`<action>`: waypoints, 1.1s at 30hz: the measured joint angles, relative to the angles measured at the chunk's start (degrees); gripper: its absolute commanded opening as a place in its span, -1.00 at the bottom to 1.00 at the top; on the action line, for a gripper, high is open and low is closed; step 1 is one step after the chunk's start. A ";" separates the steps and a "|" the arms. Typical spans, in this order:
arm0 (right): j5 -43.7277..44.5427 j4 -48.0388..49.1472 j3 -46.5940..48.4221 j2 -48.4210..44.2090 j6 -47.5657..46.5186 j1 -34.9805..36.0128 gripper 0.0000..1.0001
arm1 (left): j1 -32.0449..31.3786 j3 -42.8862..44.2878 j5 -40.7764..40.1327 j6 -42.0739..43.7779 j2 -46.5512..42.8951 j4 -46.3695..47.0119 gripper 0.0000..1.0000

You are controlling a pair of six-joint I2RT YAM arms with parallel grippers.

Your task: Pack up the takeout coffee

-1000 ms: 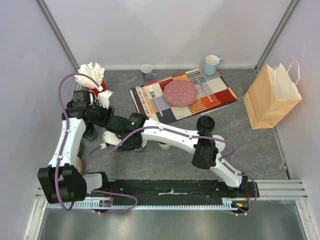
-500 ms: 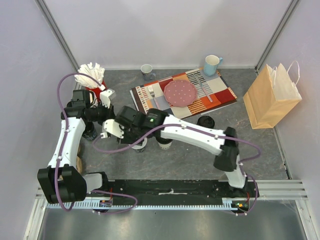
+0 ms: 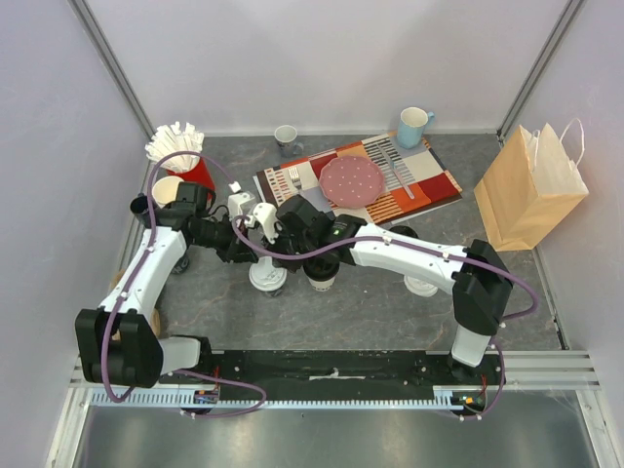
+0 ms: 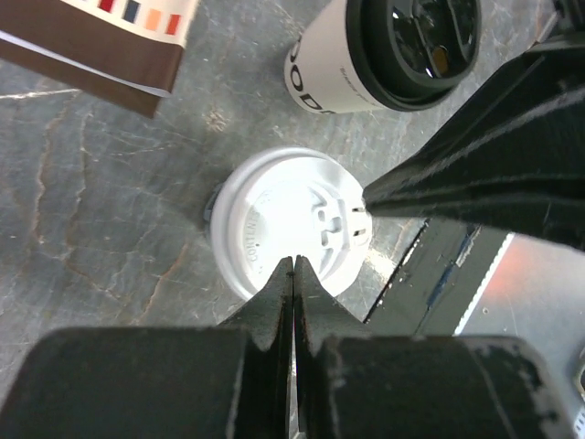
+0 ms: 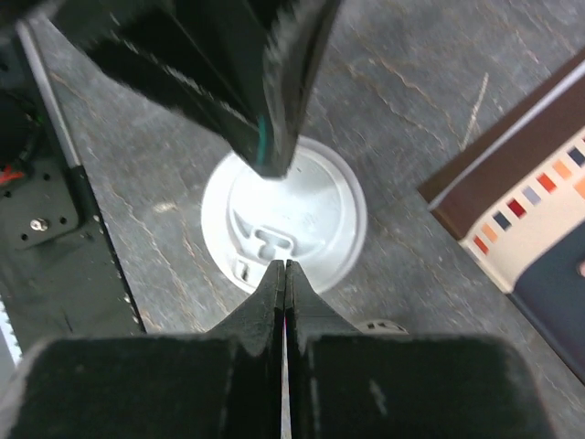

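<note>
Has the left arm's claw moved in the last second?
Yes. The left gripper has swung away from the red holder toward the placemat, and now hangs shut over the white-lidded cup.

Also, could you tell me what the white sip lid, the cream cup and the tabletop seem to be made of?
White sip lid: likely thin moulded plastic, matte, with embossed lettering. Cream cup: probably paper, smooth, printed black letters. Tabletop: grey, veined stone look; real stone or laminate, I cannot tell.
</note>
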 measured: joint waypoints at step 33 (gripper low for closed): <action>-5.90 13.97 -5.31 3.54 6.38 0.83 -1.00 | -0.55 -1.18 -1.62 3.39 1.29 -3.43 -0.95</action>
